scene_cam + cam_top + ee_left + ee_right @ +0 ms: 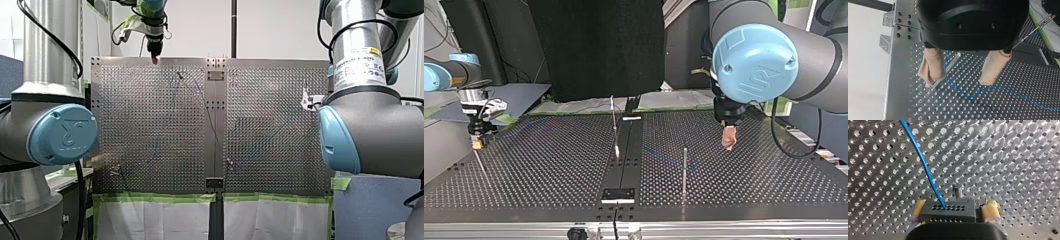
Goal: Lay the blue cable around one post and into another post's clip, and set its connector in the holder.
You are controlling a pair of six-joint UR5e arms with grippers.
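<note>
Pinching one connector (948,212), my right claw (954,206) anchors one blue cable (922,162).

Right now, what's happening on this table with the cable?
My right gripper is shut on the black connector, with the blue cable running out of it over the perforated table. My left gripper is open, low over the table. Its beige fingers stand either side of the cable, one right beside a metal post. The cable lies loose by that post. Nothing shows it clipped, or the connector in a holder.
</note>
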